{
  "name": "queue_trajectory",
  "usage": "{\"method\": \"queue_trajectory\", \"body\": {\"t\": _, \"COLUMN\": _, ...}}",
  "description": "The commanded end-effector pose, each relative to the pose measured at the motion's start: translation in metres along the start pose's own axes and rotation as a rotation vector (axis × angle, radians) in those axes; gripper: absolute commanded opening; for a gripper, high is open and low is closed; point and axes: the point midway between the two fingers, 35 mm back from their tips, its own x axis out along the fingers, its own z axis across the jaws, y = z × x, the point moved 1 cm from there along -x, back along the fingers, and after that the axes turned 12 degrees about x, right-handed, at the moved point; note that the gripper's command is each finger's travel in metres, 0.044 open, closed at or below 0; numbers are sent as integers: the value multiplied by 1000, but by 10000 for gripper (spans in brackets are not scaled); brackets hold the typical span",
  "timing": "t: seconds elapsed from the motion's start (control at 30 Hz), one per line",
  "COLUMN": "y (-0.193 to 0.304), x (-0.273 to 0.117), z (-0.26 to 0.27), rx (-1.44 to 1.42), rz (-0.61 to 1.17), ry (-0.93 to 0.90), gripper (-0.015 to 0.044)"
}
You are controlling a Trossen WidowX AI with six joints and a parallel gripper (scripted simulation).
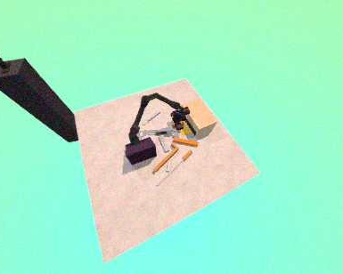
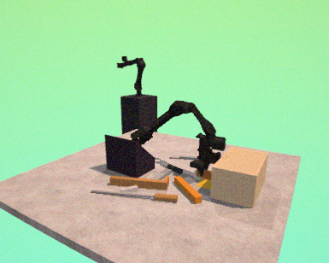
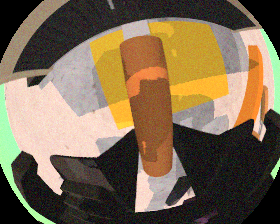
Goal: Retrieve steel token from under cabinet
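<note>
My gripper [image 1: 178, 126] [image 2: 201, 169] [image 3: 152, 129] is shut on the brown-orange handle [image 3: 150, 100] of a tool, low in front of the cabinet [image 1: 201, 114] [image 2: 233, 172]. In the wrist view the handle points toward the cabinet's dark front, and a grey shaft [image 3: 136, 29] runs on from its far end toward that front. Where the shaft ends is hidden. The yellow marked area [image 1: 184, 130] [image 2: 204, 184] [image 3: 201, 55] lies in front of the cabinet, partly under the handle in the wrist view. I cannot make out the steel token in any view.
An orange bar [image 1: 191, 142] [image 2: 188, 189] [image 3: 252, 85] lies beside the marked area. Another orange piece [image 1: 166, 159] [image 2: 138, 183], an orange-handled rod [image 1: 187, 155] [image 2: 165, 197], a dark-handled tool [image 2: 174, 168] and a thin grey rod [image 1: 152, 117] lie around. The arm's base block [image 1: 141, 152] [image 2: 126, 158] stands opposite the cabinet.
</note>
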Motion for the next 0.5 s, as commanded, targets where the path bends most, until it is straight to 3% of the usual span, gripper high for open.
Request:
{"method": "queue_trajectory", "body": {"t": 0.0, "y": 3, "x": 1, "z": -2, "rx": -5, "rz": -2, "ry": 4, "gripper": 0}}
{"method": "queue_trajectory", "body": {"t": 0.47, "y": 15, "x": 1, "z": -4, "rx": -4, "rz": -2, "ry": 4, "gripper": 0}}
